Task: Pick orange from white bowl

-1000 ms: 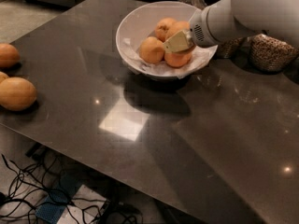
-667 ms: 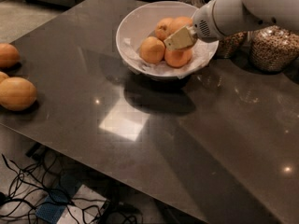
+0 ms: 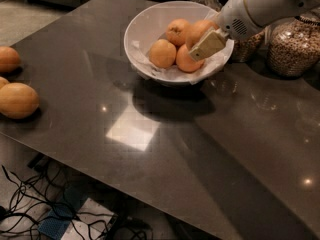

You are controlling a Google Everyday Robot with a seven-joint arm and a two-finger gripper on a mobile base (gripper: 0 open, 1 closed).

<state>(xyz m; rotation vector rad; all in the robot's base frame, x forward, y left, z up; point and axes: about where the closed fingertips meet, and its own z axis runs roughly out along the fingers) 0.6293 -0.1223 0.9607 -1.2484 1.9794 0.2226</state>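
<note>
hand [image 3: 198, 51] in white bowl [image 3: 148, 20] | at orange [image 3: 183, 62] | jars [image 3: 292, 46] nr

The white arm [image 3: 270, 4] reaches in from the far right, sloping down-left, with its tool [image 3: 202, 48] lowest, right of centre.

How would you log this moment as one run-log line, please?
stage: orange grasped | gripper: inside white bowl, beside front orange | orange: not lifted

White bowl [image 3: 145, 26], white paper lining [image 3: 170, 74], orange oranges [image 3: 162, 53]. Beige gripper [image 3: 207, 45] on white arm [image 3: 265, 4], at bowl's jar-side rim. Dark grey glossy table [image 3: 210, 154]; brown-speckled jars [image 3: 295, 46].
</note>
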